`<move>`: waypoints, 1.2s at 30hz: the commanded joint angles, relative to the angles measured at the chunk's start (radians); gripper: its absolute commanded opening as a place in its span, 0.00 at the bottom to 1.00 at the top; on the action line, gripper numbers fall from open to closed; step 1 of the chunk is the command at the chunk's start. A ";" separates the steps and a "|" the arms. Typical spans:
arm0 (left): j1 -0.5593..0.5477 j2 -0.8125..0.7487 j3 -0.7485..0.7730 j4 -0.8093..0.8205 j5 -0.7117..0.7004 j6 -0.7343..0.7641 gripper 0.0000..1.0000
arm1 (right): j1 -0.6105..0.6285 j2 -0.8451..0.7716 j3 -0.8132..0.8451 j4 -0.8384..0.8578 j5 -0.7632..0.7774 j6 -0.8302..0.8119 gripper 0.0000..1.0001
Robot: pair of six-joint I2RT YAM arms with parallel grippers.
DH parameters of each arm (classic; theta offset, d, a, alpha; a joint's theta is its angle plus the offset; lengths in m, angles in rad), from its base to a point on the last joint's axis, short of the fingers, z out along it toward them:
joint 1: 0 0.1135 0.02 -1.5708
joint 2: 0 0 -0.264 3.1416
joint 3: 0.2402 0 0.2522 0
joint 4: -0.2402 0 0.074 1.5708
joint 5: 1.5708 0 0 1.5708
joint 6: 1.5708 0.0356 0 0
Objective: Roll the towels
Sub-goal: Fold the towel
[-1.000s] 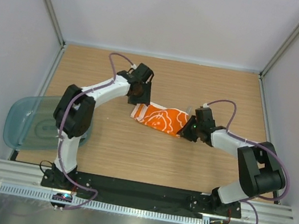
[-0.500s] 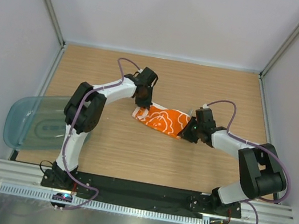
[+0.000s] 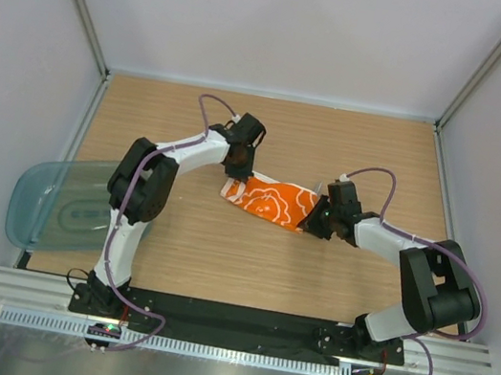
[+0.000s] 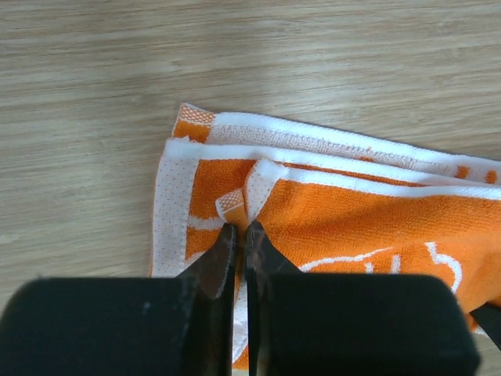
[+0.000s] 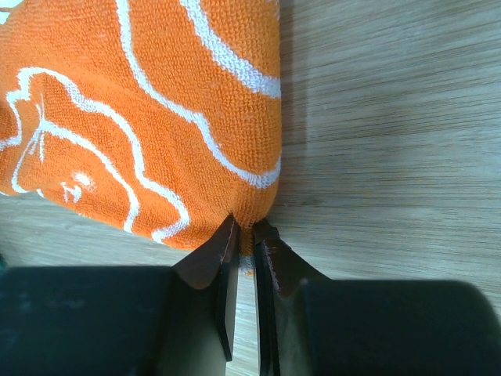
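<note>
One of the towels (image 3: 271,200), orange with white swirls and folded into a long strip, lies flat on the wooden table (image 3: 247,265) near its middle. My left gripper (image 3: 238,178) is at the strip's left end. In the left wrist view its jaws (image 4: 241,229) are shut on a pinch of the towel (image 4: 352,211) just inside the white hem. My right gripper (image 3: 310,223) is at the strip's right end. The right wrist view shows it (image 5: 244,225) shut on the rounded corner of the towel (image 5: 156,102), with cloth squeezed between the tips.
A translucent blue-green tray (image 3: 54,201) sits at the table's left edge, partly overhanging it, beside the left arm's elbow. White walls close the table on three sides. A black rail (image 3: 237,319) carries both arm bases at the near edge.
My left gripper has come down onto the towel's left end and shut on it. The left elbow swung right. The right gripper has kept its hold and hardly moved.
</note>
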 commanded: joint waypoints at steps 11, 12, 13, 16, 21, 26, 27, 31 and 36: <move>0.001 -0.063 0.102 -0.045 -0.240 0.124 0.24 | 0.005 0.074 -0.030 -0.116 0.021 -0.051 0.17; 0.002 -0.057 0.119 -0.063 -0.255 0.126 0.34 | 0.005 0.077 -0.030 -0.116 0.020 -0.051 0.17; 0.005 -0.038 0.128 -0.073 -0.263 0.131 0.46 | 0.005 0.078 -0.027 -0.118 0.016 -0.053 0.17; 0.007 -0.025 0.139 -0.108 -0.292 0.117 0.71 | 0.005 0.081 -0.022 -0.128 0.015 -0.060 0.18; 0.005 -0.103 0.081 -0.128 -0.303 0.053 0.73 | 0.011 0.085 -0.016 -0.133 0.013 -0.065 0.20; -0.011 -0.264 -0.085 -0.110 -0.234 0.006 0.60 | 0.022 0.092 -0.008 -0.135 0.015 -0.059 0.20; -0.015 -0.281 -0.104 -0.105 -0.219 0.000 0.58 | 0.022 0.094 -0.008 -0.135 0.015 -0.060 0.20; -0.030 -0.330 -0.170 -0.100 -0.139 -0.029 0.56 | 0.028 0.100 -0.004 -0.136 0.018 -0.057 0.20; -0.038 -0.329 -0.242 -0.047 -0.030 -0.058 0.57 | 0.034 0.100 0.003 -0.142 0.024 -0.053 0.20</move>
